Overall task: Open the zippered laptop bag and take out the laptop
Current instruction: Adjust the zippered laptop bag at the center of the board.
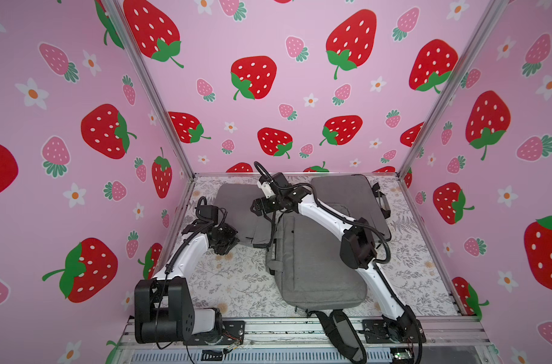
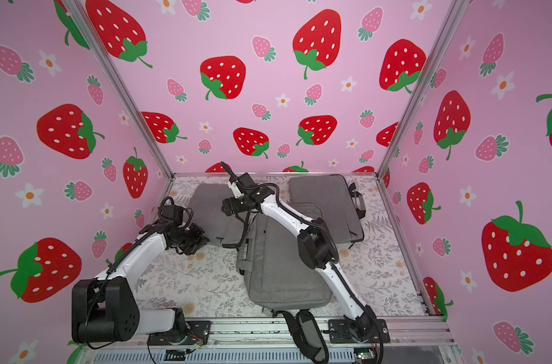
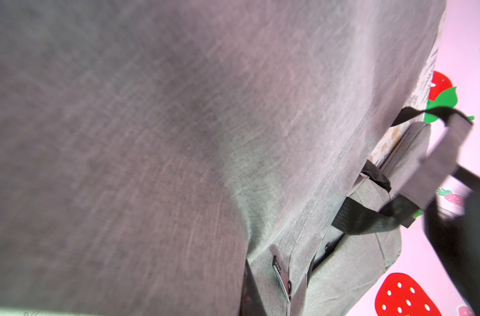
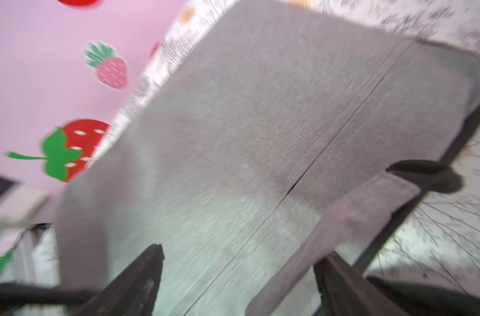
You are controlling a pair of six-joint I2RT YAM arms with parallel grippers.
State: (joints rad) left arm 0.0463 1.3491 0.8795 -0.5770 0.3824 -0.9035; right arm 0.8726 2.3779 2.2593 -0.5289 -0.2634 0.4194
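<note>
**Three grey bags on the table, right jaws wide**

Top views: the left bag (image 1: 233,201) (image 2: 205,201) lies at the table's (image 1: 236,283) upper left, the middle bag (image 1: 315,268) at centre, the right bag (image 1: 344,189) at upper right. The left gripper (image 1: 229,242) (image 2: 199,241) is closed at the left bag's near corner; a pinch on it cannot be told. The right gripper (image 1: 256,208) hovers over that bag's right edge.

Left wrist: grey cloth (image 3: 151,136) fills the frame, with a handle (image 3: 436,164) at right.

Right wrist: blurred. The right gripper (image 4: 244,251) is spread wide above the left bag (image 4: 260,109).

Matt grey woven cloth laptop bag (image 1: 315,268), black webbing strap (image 1: 342,334), glossy white plastic arm (image 1: 320,213), metal rail (image 1: 287,328)
</note>
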